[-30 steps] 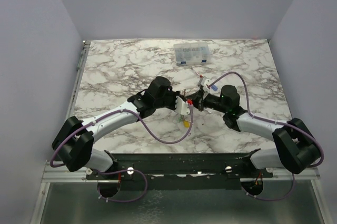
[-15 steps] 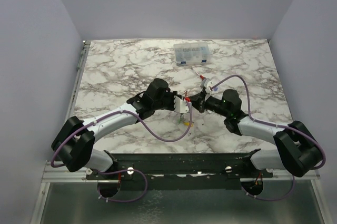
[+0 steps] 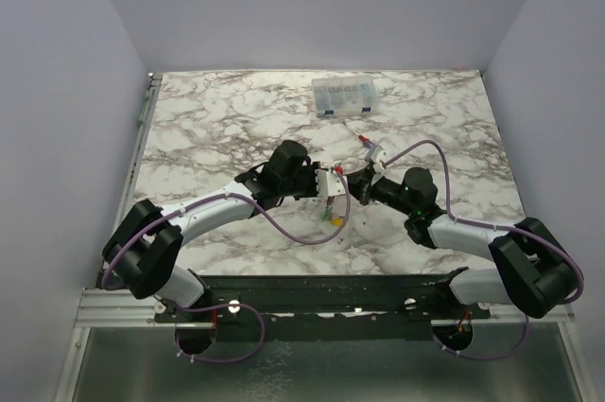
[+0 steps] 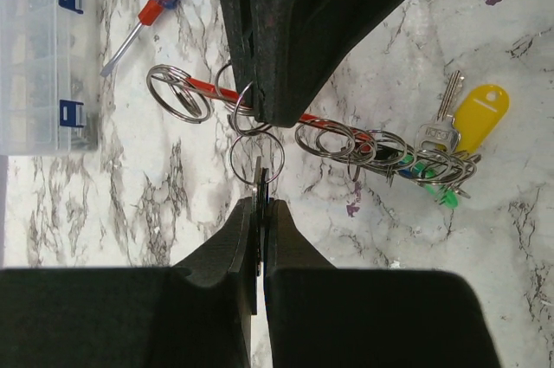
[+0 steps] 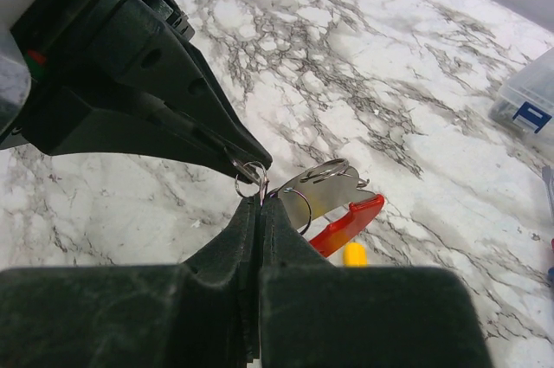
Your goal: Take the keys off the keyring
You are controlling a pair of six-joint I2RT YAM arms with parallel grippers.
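Left gripper is pinched together on a key with a small split ring through its end. Right gripper is clamped on a thin split ring beside the keyring's red band, held above the desk between the arms. The other keys are bunched at the band's other end, none off.

Risk: the key twists out of the thin pinch, or a pull drags the split ring from the right grip and the bunch drops.

Clear box looks closed; contents too blurred to tell.

The keys are shiny silvery metal with glossy plastic tags. The keyring is glossy red with polished wire loops. The tabletop looks smooth, marble-patterned.
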